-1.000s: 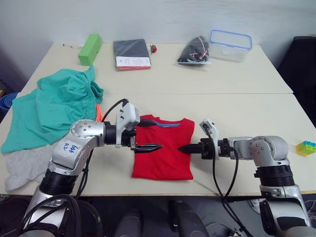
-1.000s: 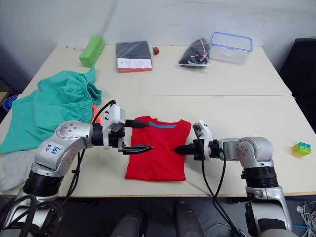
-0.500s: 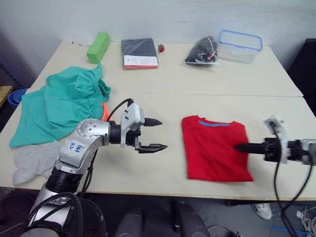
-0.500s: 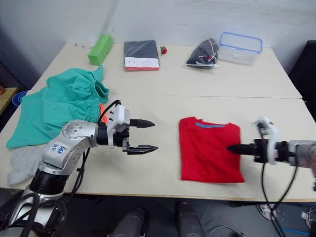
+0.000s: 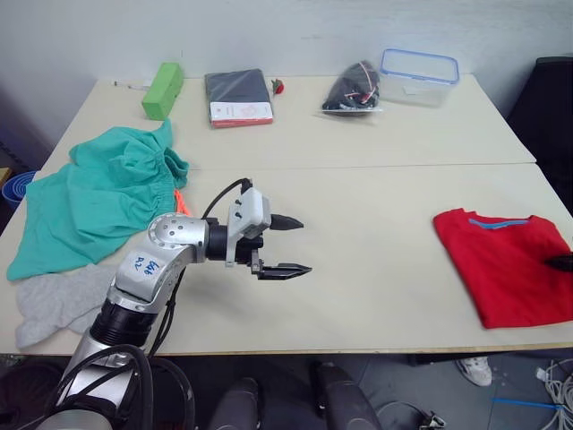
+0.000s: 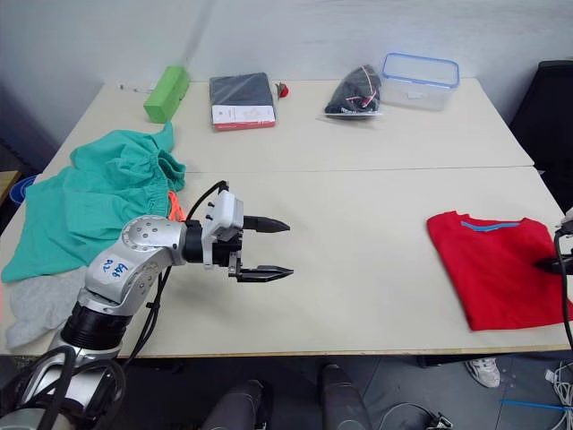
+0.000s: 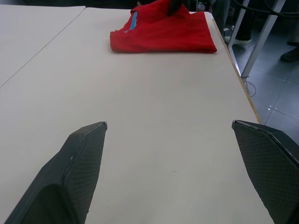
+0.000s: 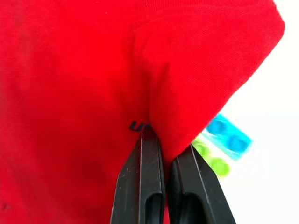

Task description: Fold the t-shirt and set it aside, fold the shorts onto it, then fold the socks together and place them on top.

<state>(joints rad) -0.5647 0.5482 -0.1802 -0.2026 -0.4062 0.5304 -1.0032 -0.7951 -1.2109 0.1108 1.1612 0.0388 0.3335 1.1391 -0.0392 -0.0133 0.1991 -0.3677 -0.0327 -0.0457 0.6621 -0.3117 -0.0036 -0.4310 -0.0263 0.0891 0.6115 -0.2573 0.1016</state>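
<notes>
Your right hand (image 8: 161, 140) was clamped on the folded t-shirt (image 6: 497, 269) at the bench's (image 6: 376, 233) right edge. The shorts (image 6: 89, 202) lay far left, just behind your left hand (image 6: 269, 246), whose fingers stood apart, empty, pointing away from them.

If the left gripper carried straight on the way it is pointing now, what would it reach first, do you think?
Probably the t-shirt. The left gripper is open and points across bare table toward the folded red cloth by the table's right edge. Nothing else lies in that line, though its height above the tabletop is hard to judge.
</notes>
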